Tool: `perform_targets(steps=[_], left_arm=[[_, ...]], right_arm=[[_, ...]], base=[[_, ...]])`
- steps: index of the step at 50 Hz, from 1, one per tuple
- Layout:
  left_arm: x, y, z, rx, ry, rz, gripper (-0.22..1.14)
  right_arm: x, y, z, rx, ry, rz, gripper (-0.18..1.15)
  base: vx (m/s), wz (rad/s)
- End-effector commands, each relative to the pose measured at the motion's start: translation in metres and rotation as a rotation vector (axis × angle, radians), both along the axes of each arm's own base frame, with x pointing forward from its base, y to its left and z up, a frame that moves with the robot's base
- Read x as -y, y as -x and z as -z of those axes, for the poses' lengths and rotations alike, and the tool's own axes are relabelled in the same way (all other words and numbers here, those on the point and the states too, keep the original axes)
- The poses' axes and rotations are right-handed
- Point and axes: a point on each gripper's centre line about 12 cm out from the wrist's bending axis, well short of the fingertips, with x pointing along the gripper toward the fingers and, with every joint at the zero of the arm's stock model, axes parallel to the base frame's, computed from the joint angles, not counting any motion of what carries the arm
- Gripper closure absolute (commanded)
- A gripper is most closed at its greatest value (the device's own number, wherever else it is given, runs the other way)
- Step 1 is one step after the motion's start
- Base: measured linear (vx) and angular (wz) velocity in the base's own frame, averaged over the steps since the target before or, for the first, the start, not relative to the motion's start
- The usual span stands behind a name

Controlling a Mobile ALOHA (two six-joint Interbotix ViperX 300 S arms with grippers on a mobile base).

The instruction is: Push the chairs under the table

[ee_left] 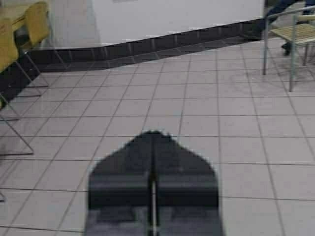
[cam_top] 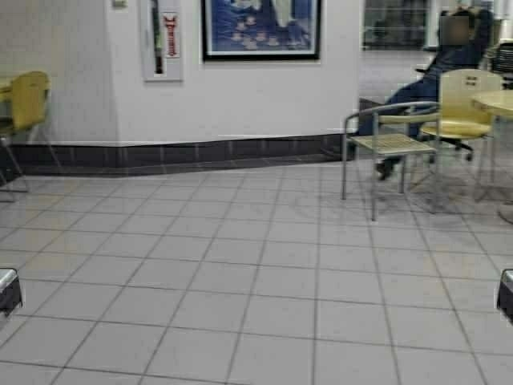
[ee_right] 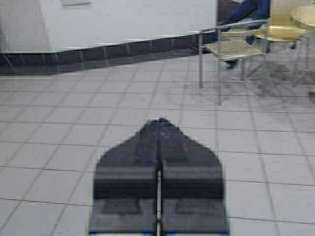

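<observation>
A yellow-tan plywood chair point(cam_top: 29, 99) with chrome legs stands at the far left by the wall. A sliver of the pale wood table point(cam_top: 3, 85) shows beside it. In the left wrist view two such chairs point(ee_left: 37, 20) point(ee_left: 7, 48) stand along the table edge point(ee_left: 15, 12). My left gripper point(cam_top: 8, 290) sits low at the left edge, shut and empty point(ee_left: 153, 135), well short of the chairs. My right gripper point(cam_top: 506, 295) sits low at the right edge, shut and empty point(ee_right: 160, 123).
A grey metal mesh-seat armchair point(cam_top: 389, 144) stands at the right, with another yellow chair point(cam_top: 465, 103) at a round table point(cam_top: 498, 103) behind it. A seated person point(cam_top: 449, 60) is at the back right. A white wall point(cam_top: 240, 96) with a dark tile base lies ahead across open tiled floor point(cam_top: 240, 281).
</observation>
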Motion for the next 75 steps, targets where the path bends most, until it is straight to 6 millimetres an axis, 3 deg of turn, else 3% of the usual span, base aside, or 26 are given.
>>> perform_targets(steps=[1, 22, 33, 44, 75], left_arm=[[0.0, -0.001, -0.003, 0.008, -0.006, 0.002, 0.89], [0.0, 0.005, -0.004, 0.028, -0.055, 0.0, 0.89], [0.0, 0.005, 0.007, -0.003, -0.046, 0.001, 0.89], [0.0, 0.007, 0.003, 0.015, -0.031, 0.0, 0.89], [0.0, 0.006, 0.001, 0.017, -0.025, 0.0, 0.89]], right_arm=[[0.0, -0.002, -0.011, 0.024, -0.025, -0.002, 0.93], [0.0, -0.006, -0.007, 0.003, -0.02, -0.002, 0.93], [-0.001, -0.014, 0.002, -0.042, -0.021, -0.003, 0.93], [-0.001, -0.017, -0.001, -0.037, -0.023, -0.002, 0.93], [-0.001, -0.023, 0.01, -0.088, -0.071, -0.001, 0.93]], base=[[0.26, 0.18], [0.31, 0.08], [0.38, 0.13], [0.34, 0.23], [0.31, 0.55]])
